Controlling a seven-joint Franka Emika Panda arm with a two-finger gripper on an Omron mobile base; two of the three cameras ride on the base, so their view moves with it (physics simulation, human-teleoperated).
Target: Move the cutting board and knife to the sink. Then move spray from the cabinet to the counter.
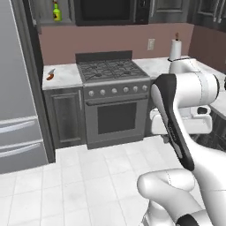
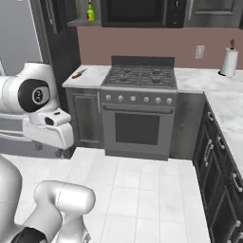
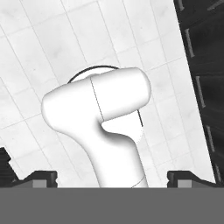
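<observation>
We see the knife lying on the counter left of the stove, spray in the cabinet above; gripper jaws spread wide, holding nothing, over the floor tiles.

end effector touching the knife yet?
Apart. In the left base view the knife lies on the counter left of the stove, with the arm folded far from it. In the hand view the open end effector faces floor tiles.

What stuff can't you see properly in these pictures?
- Spray: left base view, too small to read its label.
- Knife: right base view, tiny; blade and handle blur together.
- Counter: left base view, the white arm covers its right part.
</observation>
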